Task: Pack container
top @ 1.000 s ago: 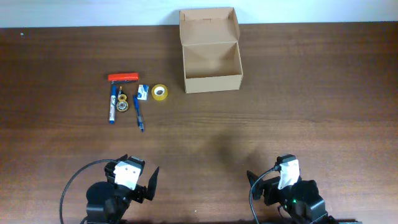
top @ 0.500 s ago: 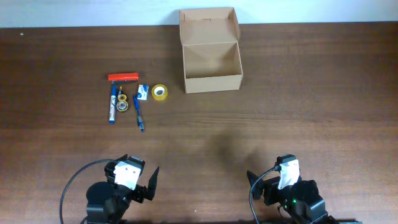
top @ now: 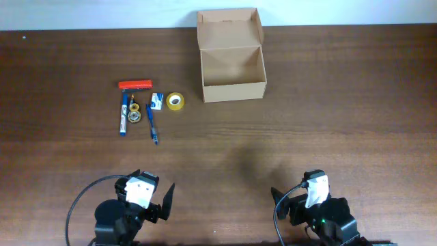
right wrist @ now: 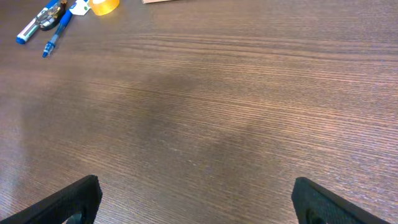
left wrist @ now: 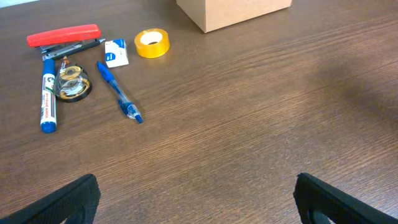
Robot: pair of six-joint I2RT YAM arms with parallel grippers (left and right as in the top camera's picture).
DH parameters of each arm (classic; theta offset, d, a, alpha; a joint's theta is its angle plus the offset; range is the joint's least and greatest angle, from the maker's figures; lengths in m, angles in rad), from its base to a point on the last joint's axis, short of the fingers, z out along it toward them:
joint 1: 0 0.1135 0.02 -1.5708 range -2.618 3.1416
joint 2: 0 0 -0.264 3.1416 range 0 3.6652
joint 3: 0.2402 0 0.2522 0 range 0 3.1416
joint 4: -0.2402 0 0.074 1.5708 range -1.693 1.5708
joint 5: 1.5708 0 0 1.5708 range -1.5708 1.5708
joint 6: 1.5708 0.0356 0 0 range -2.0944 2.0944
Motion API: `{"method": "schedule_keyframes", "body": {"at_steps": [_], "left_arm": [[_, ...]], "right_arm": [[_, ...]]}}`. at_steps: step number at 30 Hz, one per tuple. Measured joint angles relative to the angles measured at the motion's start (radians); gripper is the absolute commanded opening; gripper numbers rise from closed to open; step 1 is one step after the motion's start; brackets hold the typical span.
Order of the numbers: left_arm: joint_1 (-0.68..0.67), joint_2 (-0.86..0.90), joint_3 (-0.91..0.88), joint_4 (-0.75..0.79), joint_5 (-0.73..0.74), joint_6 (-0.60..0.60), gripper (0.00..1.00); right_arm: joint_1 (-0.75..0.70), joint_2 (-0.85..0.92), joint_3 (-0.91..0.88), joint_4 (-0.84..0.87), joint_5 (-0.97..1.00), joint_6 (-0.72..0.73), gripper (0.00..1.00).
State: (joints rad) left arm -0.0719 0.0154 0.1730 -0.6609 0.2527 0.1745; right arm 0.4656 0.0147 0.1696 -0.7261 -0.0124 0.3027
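The tan cardboard container (top: 232, 68) stands open at the table's far middle, lid flap up, nothing visible inside; its front wall shows in the left wrist view (left wrist: 233, 11). To its left lie a red stapler (top: 135, 85), a blue marker (top: 123, 115), a blue pen (top: 151, 124), a clear tape roll (top: 134, 113), a small white-blue item (top: 157, 102) and a yellow tape roll (top: 175, 102). My left gripper (left wrist: 199, 202) is open and empty at the front left. My right gripper (right wrist: 196, 202) is open and empty at the front right.
The dark wooden table (top: 328, 123) ends at a pale wall along the far edge. The same items show in the left wrist view: stapler (left wrist: 63, 35), marker (left wrist: 47, 99), pen (left wrist: 118, 93), yellow tape (left wrist: 152, 43).
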Motion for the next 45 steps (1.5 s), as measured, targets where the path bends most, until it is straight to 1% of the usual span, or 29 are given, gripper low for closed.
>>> {"method": "schedule_keyframes", "body": {"at_steps": [28,32,35,37,40,45], "left_arm": [[0.000,0.000,0.000,0.000,0.000,0.000,0.99],[0.000,0.000,0.000,0.000,0.000,0.000,0.99],[0.000,0.000,0.000,0.000,0.000,0.000,0.99],[0.000,0.000,0.000,0.000,0.000,0.000,0.99],[0.000,0.000,0.000,0.000,0.000,0.000,0.99],[0.000,0.000,0.000,0.000,0.000,0.000,0.99]], "right_arm": [[0.000,0.000,0.000,0.005,-0.003,0.000,0.99],[0.000,0.000,0.000,0.047,-0.040,0.000,0.99],[0.000,0.000,-0.003,0.132,-0.100,0.006,0.99],[0.000,0.000,-0.003,0.177,-0.137,0.034,0.99],[0.000,0.000,-0.004,0.192,-0.187,0.093,0.99],[0.000,0.000,-0.005,0.241,-0.202,0.137,0.99]]}}
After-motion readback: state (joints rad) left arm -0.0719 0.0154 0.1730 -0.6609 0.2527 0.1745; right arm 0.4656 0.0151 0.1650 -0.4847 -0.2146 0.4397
